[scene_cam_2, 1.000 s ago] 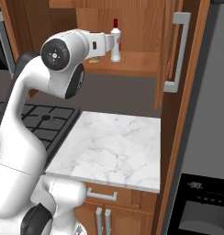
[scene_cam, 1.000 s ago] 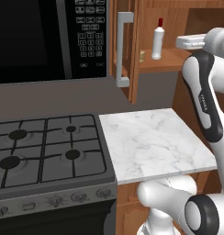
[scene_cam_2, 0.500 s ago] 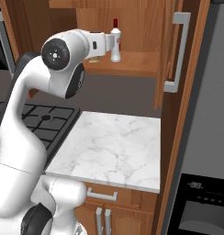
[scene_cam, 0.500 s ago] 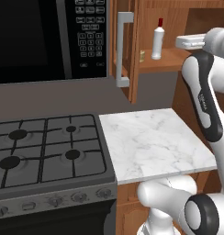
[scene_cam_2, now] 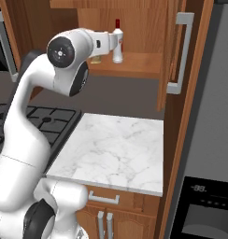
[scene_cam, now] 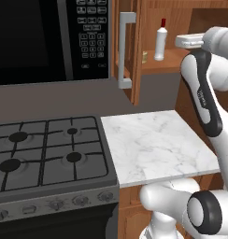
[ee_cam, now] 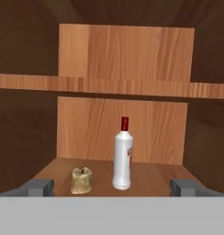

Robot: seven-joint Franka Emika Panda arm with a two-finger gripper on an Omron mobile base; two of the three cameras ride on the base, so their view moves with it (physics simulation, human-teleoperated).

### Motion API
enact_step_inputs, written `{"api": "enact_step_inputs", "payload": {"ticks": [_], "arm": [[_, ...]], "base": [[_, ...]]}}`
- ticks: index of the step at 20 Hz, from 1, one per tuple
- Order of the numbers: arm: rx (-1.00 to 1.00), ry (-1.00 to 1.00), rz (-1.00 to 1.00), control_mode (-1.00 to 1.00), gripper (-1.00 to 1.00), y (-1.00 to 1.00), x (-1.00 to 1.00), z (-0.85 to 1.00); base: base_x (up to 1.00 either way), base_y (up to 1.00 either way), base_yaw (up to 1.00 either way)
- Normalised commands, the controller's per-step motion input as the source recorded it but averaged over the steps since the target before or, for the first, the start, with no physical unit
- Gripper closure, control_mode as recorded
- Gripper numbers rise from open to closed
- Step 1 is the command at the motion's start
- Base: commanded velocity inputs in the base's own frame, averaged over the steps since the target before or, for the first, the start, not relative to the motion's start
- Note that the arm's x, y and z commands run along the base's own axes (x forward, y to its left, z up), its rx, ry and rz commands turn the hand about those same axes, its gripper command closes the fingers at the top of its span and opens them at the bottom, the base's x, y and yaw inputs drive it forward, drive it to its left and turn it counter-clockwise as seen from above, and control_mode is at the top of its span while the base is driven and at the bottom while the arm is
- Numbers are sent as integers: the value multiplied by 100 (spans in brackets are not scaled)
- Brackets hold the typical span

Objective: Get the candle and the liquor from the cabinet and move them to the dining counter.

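The liquor (ee_cam: pixel 123 158), a slim white bottle with a red cap, stands upright on the lower shelf of the open wooden cabinet (ee_cam: pixel 123 59). The candle (ee_cam: pixel 81 180), a small tan lump, sits just to its left. My gripper (ee_cam: pixel 112 187) is open and empty in front of the shelf, with its fingertips (ee_cam: pixel 38 187) spread wide on either side of both things and short of them. From the base, the liquor (scene_cam: pixel 160 43) and the candle (scene_cam: pixel 145 57) stand left of my gripper (scene_cam: pixel 180 40). The liquor (scene_cam_2: pixel 117 42) also shows beside my hand. The dining counter is out of view.
The cabinet's doors (scene_cam: pixel 126 46) (scene_cam_2: pixel 174 51) hang open on both sides with long grey handles. Below lie a small marble slab (scene_cam: pixel 153 144) and a gas stove (scene_cam: pixel 46 154), and a black microwave (scene_cam: pixel 50 37) hangs at the left. An upper shelf (ee_cam: pixel 114 85) runs above the bottle.
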Motion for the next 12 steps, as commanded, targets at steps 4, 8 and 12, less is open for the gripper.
{"api": "enact_step_inputs", "payload": {"ticks": [4,8,12], "arm": [[0,0,0,-100,-100,0,45,0],[0,0,0,-100,-100,0,41,0],[0,-1,0,-100,-100,0,27,0]], "base": [[0,0,0],[0,0,0],[0,0,0]]}}
